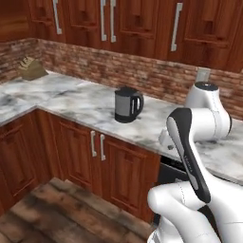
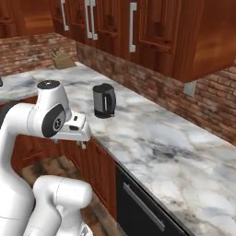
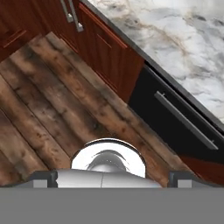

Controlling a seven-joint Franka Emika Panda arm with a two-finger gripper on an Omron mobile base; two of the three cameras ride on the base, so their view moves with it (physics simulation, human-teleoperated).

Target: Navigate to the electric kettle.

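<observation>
One electric kettle [image 1: 127,105], one knife block [image 1: 32,69] (far corner), one dishwasher [image 3: 175,120], one wall outlet [image 1: 203,75].

The grey electric kettle [image 1: 128,105] [image 2: 104,100] with black lid stands upright on the marble counter [image 1: 76,99] [image 2: 152,138].

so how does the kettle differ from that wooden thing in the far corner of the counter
The small grey brushed-metal cylindrical kettle is round, metallic and dark-trimmed, while the tan wooden knife block is angular and pale brown. The kettle stands upright; the knife block leans at a slant. The kettle sits out toward the counter's front edge near the robot, and the knife block is tucked back in the corner by the brick wall. Both rest on the white marble counter.
</observation>
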